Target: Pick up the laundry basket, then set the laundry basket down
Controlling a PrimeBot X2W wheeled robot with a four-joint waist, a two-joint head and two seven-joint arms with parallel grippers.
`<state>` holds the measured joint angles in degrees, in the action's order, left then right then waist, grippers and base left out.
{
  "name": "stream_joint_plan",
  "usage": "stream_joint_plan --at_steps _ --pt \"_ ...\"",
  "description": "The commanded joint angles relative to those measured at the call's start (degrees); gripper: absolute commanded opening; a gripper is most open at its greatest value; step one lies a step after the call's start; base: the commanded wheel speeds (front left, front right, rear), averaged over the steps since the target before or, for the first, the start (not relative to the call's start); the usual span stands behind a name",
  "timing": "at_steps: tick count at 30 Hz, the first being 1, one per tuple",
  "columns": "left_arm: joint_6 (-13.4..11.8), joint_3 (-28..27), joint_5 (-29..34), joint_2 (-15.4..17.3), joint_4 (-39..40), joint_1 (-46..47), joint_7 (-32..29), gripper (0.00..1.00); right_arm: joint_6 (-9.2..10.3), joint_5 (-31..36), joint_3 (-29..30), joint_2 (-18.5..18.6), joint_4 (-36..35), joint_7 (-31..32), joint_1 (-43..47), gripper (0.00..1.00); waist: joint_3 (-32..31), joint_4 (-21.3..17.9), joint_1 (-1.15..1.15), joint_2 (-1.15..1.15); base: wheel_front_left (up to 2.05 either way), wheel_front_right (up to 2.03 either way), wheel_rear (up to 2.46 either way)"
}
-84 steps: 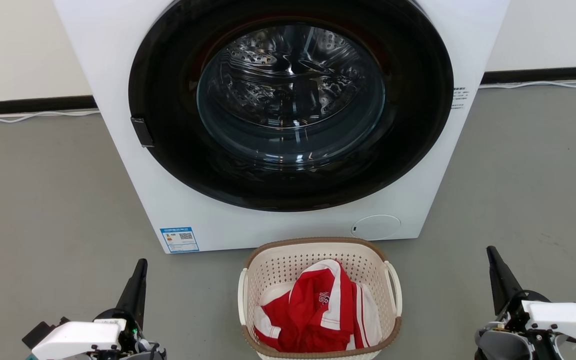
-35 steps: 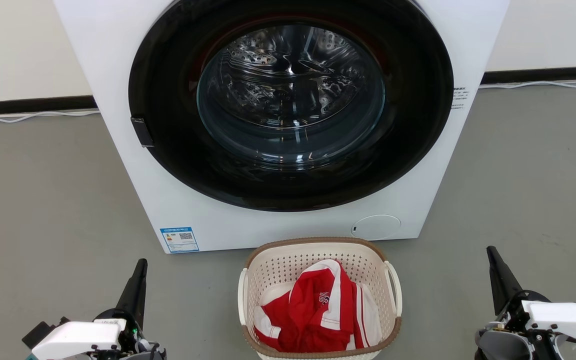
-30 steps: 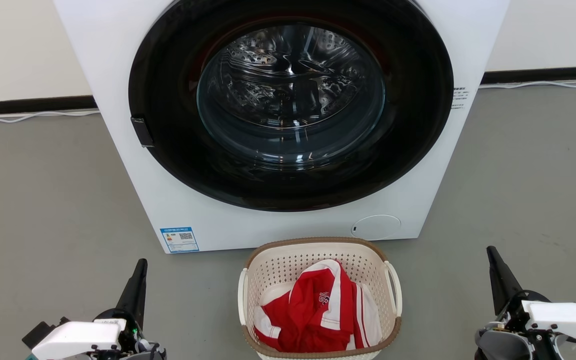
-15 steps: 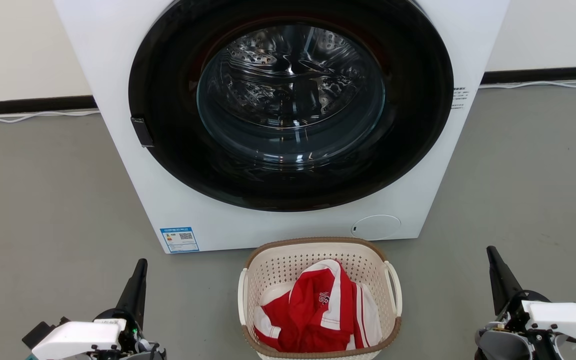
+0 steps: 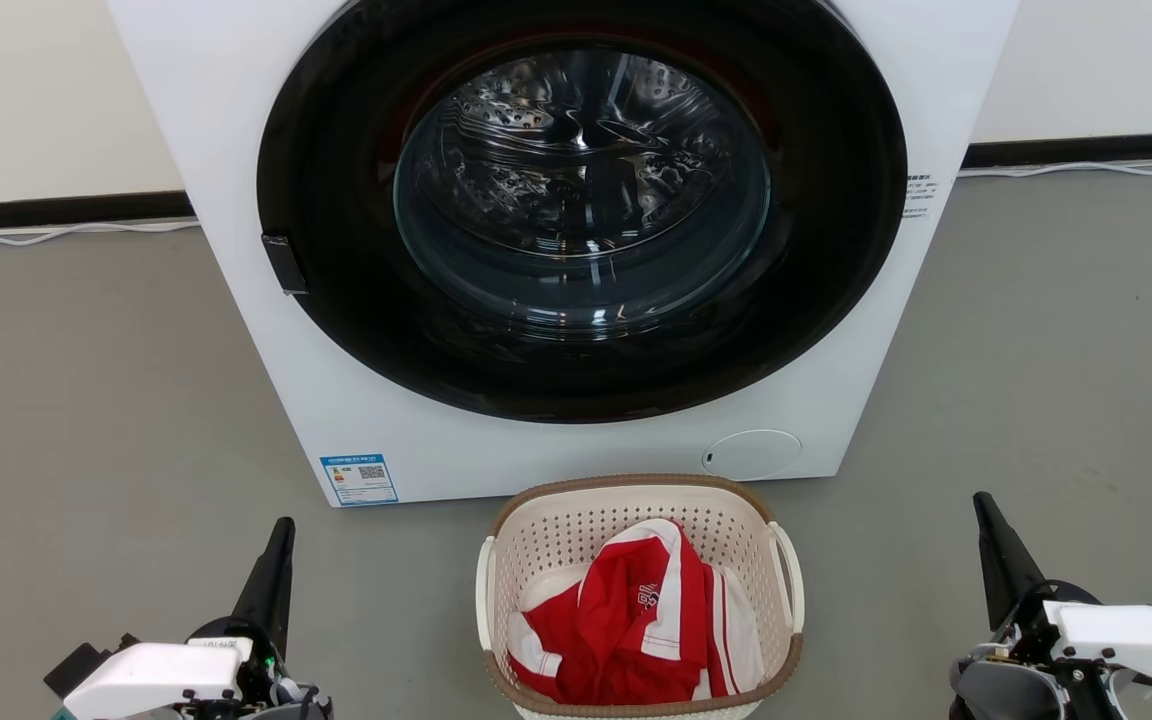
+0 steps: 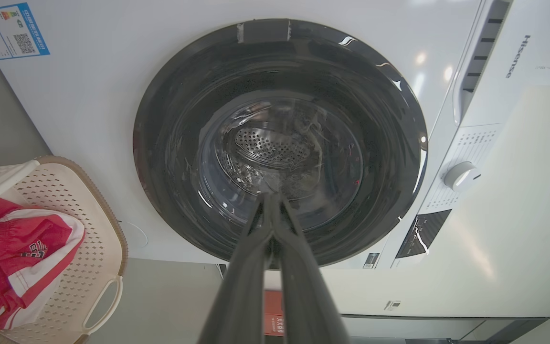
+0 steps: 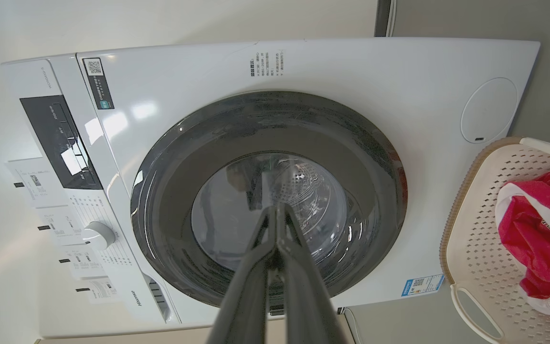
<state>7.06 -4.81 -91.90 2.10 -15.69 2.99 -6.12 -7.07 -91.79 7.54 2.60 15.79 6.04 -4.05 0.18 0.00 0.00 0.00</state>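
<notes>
The laundry basket (image 5: pixel 556 525) stands on the grey floor just in front of the washing machine, cream-white and perforated, with a brown rim and white loop handles on both sides. A red and white garment (image 5: pixel 636 615) lies inside it. The basket (image 6: pixel 89 229) also appears at the left edge of the left wrist view, and the basket (image 7: pixel 475 253) at the right edge of the right wrist view. My left gripper (image 5: pixel 283 527) is shut and empty, well to the left of the basket. My right gripper (image 5: pixel 981 502) is shut and empty, well to its right. Both point toward the machine.
A white front-loading washing machine (image 5: pixel 416 450) with a closed dark round door (image 5: pixel 581 200) rises directly behind the basket. Open grey floor (image 5: pixel 86 400) lies on both sides. A white cable (image 5: pixel 1086 168) runs along the dark skirting at the wall.
</notes>
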Motion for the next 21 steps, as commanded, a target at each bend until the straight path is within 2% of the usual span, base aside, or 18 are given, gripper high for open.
stream_joint_plan --at_steps 1,21 --pt "0.43 -1.69 -0.29 0.77 1.66 3.20 -0.35 0.00 -0.42 -0.40 -1.04 0.28 -1.77 0.43 -2.13 0.00 0.00 0.00 0.00 0.00 0.00 0.00 0.00" --pt "0.43 -1.69 -0.29 0.77 1.66 3.20 -0.35 0.00 -0.42 -0.40 -1.04 0.28 -1.77 0.43 -2.13 0.00 0.00 0.00 0.00 0.00 0.00 0.00 0.00"
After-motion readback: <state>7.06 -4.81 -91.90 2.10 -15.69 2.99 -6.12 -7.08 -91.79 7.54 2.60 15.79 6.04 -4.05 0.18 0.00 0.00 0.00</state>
